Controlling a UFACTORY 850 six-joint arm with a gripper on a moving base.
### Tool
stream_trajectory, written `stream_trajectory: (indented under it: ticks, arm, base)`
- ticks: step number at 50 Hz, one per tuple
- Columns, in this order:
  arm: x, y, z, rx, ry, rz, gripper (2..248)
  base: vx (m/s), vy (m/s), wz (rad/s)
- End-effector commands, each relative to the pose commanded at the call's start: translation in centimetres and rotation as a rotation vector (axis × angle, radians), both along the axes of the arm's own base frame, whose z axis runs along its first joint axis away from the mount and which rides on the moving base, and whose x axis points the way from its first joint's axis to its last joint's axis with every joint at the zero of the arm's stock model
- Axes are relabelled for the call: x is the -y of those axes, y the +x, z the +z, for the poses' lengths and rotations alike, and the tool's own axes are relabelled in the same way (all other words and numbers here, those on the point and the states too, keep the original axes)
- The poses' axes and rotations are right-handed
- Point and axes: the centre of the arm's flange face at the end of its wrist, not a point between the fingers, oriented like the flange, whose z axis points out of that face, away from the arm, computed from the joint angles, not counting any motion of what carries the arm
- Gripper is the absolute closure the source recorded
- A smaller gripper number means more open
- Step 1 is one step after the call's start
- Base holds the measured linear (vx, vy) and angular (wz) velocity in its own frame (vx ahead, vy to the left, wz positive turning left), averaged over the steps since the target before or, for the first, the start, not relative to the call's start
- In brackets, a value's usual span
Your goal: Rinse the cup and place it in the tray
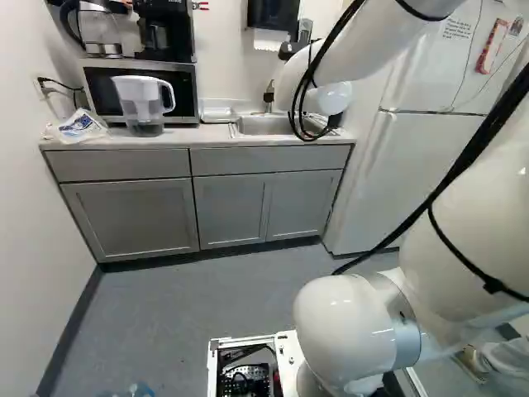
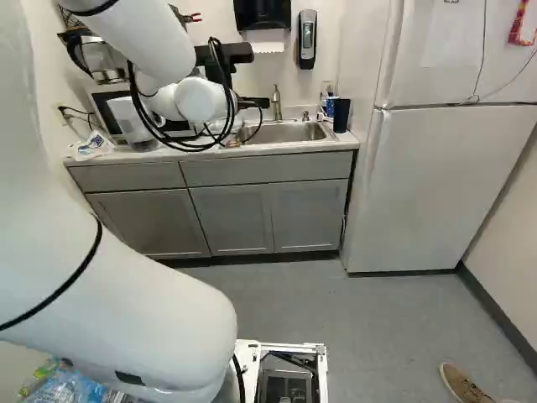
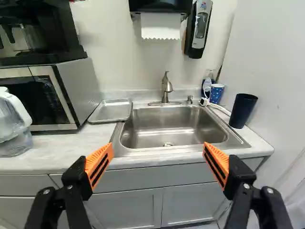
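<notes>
Claw (image 2: 254, 102), released: we see its orange-padded fingers (image 3: 99, 164) standing wide apart with nothing between them, on the near side of the sink (image 3: 174, 126). Below the sink we find grey cabinets (image 2: 268, 218); around its rim runs the pale countertop (image 3: 59, 150). In the left base view, we note the clear pitcher (image 1: 142, 103) well to the left of the sink, on the countertop. In the right base view, the dark cup (image 2: 341, 115) stands upright just right of the sink. We locate the metal tray (image 3: 111, 110) on the opposite side, just beside the sink; its visible surface is bare. Near the sink's far corner, on the dark cup's side, we see a patterned cup (image 3: 216, 94). The faucet (image 3: 166, 89) rises behind the sink, and above it we observe the paper towel dispenser (image 3: 160, 7).
</notes>
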Motion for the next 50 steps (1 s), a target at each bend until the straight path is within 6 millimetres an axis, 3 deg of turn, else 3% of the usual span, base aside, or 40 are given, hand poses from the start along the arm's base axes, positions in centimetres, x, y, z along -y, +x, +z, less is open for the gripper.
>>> stream_trajectory:
  ticks: [50]
  arm:
    - [0.0,1.7,4.3,-0.04,0.0,0.0,3]
  base:
    - [0.0,0.0,0.0]
